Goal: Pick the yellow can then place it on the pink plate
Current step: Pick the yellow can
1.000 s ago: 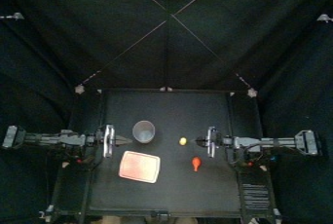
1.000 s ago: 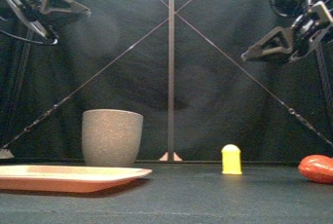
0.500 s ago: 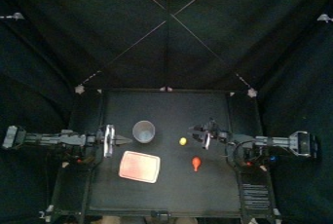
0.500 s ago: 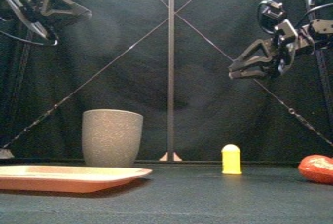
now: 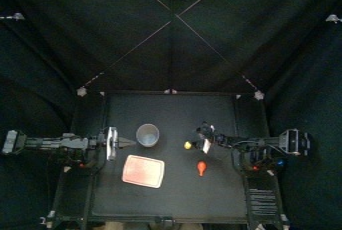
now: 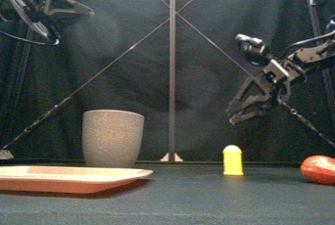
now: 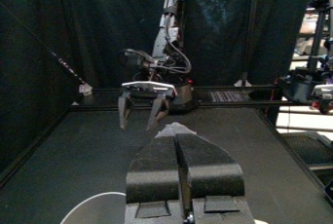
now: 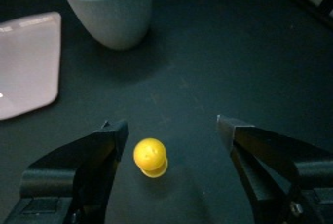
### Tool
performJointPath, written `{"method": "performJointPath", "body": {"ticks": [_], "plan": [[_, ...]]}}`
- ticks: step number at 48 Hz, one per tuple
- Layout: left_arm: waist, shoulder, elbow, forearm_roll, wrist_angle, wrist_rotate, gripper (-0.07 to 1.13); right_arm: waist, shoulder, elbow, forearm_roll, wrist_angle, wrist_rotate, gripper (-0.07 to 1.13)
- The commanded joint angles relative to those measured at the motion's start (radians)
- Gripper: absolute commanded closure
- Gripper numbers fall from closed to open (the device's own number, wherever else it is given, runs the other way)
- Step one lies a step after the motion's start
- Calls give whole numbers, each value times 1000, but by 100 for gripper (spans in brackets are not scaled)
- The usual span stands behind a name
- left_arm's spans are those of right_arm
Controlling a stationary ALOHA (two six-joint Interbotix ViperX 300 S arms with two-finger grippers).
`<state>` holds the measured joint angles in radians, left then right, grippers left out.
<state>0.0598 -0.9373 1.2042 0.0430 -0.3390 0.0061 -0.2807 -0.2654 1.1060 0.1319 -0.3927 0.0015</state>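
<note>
The small yellow can (image 5: 189, 146) (image 6: 232, 159) stands upright on the table, right of centre. The flat pink plate (image 5: 143, 171) (image 6: 72, 177) lies at the front left. My right gripper (image 6: 240, 112) (image 5: 207, 139) hangs open above the can and slightly to its right, tilted down toward it. In the right wrist view the can (image 8: 151, 156) shows on the table between the spread jaws of that gripper (image 8: 170, 124), well below them, with the plate (image 8: 26, 62) off to one side. My left gripper (image 7: 178, 135) rests shut and high at the left (image 5: 107, 146).
A tall grey speckled cup (image 5: 147, 133) (image 6: 113, 137) (image 8: 107, 6) stands behind the plate, left of the can. A red toy (image 5: 202, 167) (image 6: 319, 168) lies in front of the can, to its right. The left wrist view shows the right gripper (image 7: 147, 101) across the table.
My right arm has reached in from the right and come down toward the yellow can, jaws open. The left arm, can, plate and cup have not moved.
</note>
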Motion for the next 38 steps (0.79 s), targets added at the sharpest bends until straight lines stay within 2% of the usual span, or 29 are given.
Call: {"method": "performJointPath", "body": {"ticks": [1,16,38], "plan": [[3,5,-12,3,-9,0,107,-5,86,-48,0,-5,2,0],[3,5,-3,3,-9,0,107,11,265,-118,21,21,5,0],[9,5,8,3,-9,0,107,57,268,-124,69,72,5,1]]}}
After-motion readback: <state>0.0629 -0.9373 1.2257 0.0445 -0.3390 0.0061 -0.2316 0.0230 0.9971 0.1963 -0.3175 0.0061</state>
